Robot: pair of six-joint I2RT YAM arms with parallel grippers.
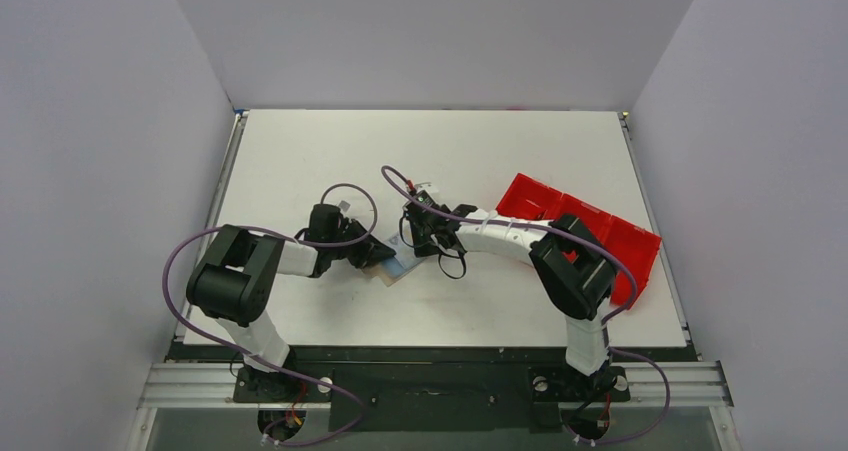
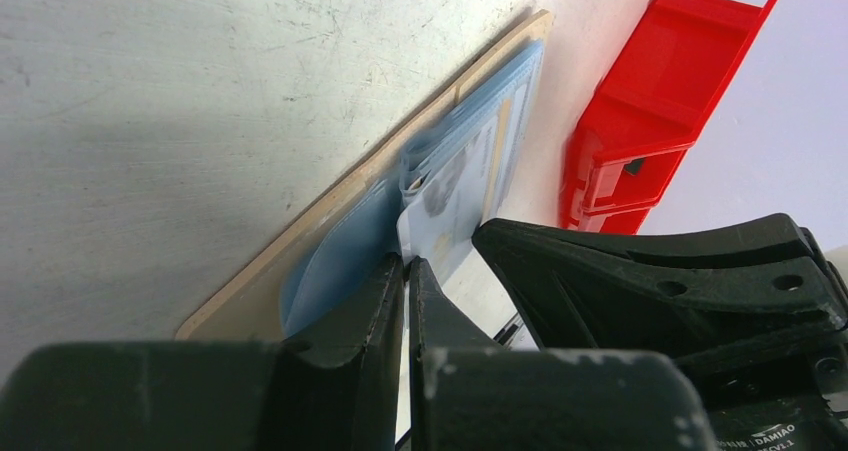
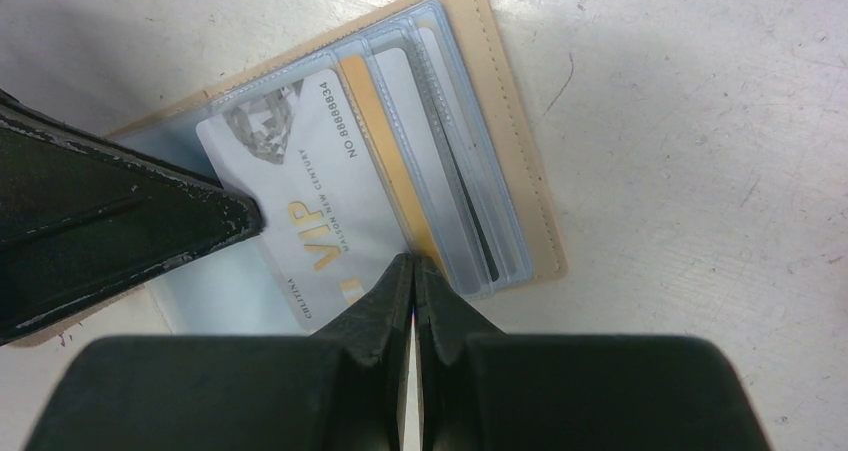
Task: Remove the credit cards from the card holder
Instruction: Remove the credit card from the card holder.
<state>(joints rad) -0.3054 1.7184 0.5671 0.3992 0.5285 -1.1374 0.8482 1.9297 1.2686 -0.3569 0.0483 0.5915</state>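
The tan-brown card holder (image 1: 386, 271) lies open on the white table between both grippers, its clear blue sleeves up (image 3: 520, 171). A pale grey credit card (image 3: 290, 171) with gold "VIP" print lies across the sleeves, and more cards sit in the slots beside it. My right gripper (image 3: 413, 261) is shut, its tips touching that card's lower right corner. I cannot tell if it pinches the card. My left gripper (image 2: 407, 263) is shut at the left edge of the card (image 2: 450, 211). It shows as a black wedge (image 3: 130, 221) over the holder's left half.
A red compartment tray (image 1: 640, 261) stands on the table to the right, partly under the right arm, and shows in the left wrist view (image 2: 650, 101). The two grippers (image 1: 378, 258) (image 1: 412, 243) are almost touching. The right gripper body (image 2: 650, 291) fills the left wrist view's lower right.
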